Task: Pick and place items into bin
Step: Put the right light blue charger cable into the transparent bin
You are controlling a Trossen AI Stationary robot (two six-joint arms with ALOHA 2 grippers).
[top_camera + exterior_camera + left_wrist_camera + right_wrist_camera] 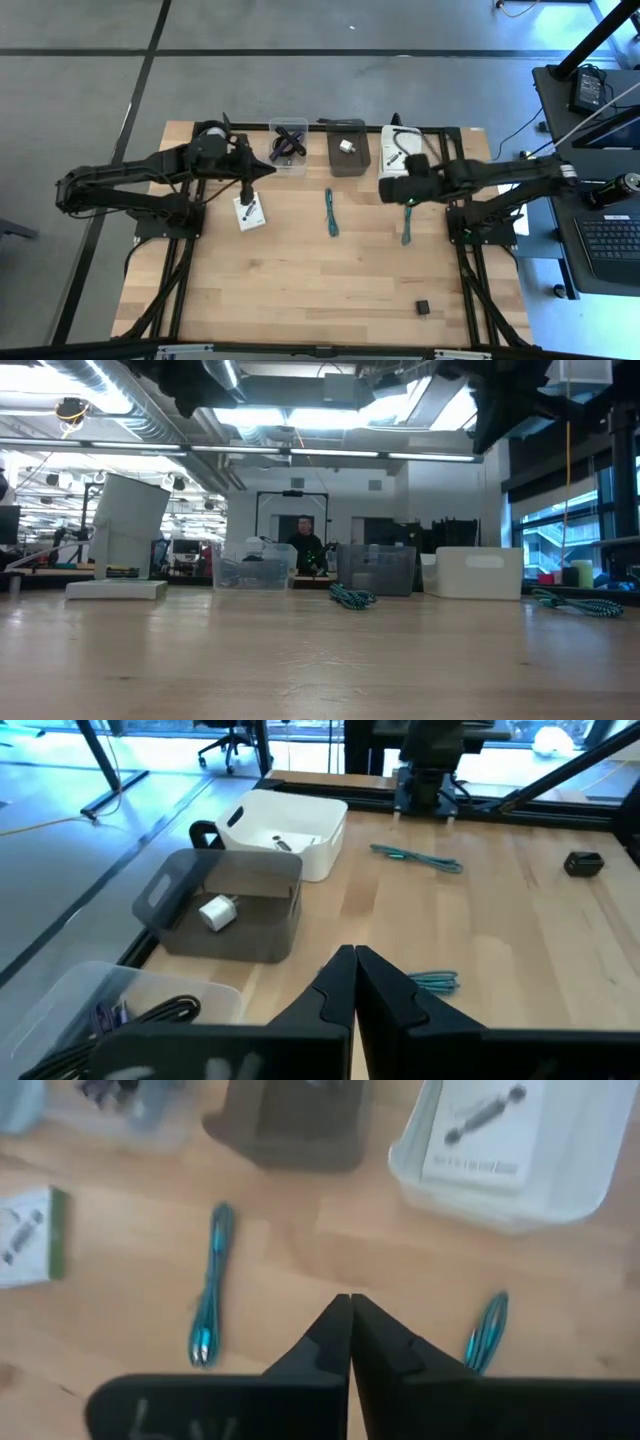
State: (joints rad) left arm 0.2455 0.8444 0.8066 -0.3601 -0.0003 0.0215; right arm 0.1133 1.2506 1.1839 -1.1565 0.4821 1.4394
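Observation:
Two teal straps lie flat on the wooden table, one mid-table (331, 212) and one further right (407, 225). A white card with black print (248, 212) lies at the left, and a tiny black cube (423, 307) sits near the front right. My left gripper (271, 170) hangs shut and empty above the near edge of the clear bin (288, 145). My right gripper (350, 1300) is shut and empty, in the air between the two straps (210, 1280) (485, 1330), just in front of the white bin (400, 150).
Three bins stand in a row at the far edge. The clear one holds a black cable and purple pieces, the dark grey one (348, 150) a small white item (217, 912), and the white one a printed card. Bare wood (320, 280) fills the near half.

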